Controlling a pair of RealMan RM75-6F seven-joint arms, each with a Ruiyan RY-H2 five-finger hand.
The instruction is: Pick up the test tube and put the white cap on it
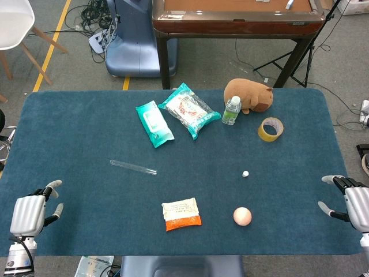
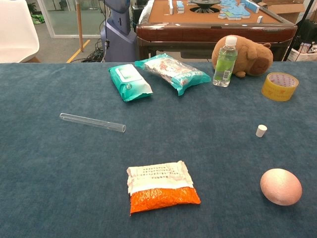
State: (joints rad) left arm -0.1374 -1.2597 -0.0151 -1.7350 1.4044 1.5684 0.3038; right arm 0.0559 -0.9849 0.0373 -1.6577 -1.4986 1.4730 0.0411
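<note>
Fingers of my left hand [image 1: 31,212] are spread apart and hold nothing, at the near left corner of the blue table [image 1: 75,133]. Fingers of my right hand [image 1: 350,201] are likewise apart and bare, at the near right edge. Both hands show only in the head view.

The test tube [image 1: 133,167] lies flat on the cloth, well apart from my left fingers, beyond them and toward the table's middle. The white cap [image 1: 245,173] stands alone on the cloth, beyond my right fingers and inward of them, well apart from the tube.

Between my two hands, near the front edge, lie an orange-and-white snack packet [image 1: 181,213] and, closer to my right fingers, a pink egg-shaped ball [image 1: 242,216].

Far from both sets of fingers, along the back of the table: a pack of wet wipes [image 1: 154,123], a teal snack bag [image 1: 189,109] just beside it, a small water bottle [image 1: 231,110] standing upright against a brown plush toy [image 1: 249,94], and a roll of yellow tape [image 1: 270,128] nearest my right side.
</note>
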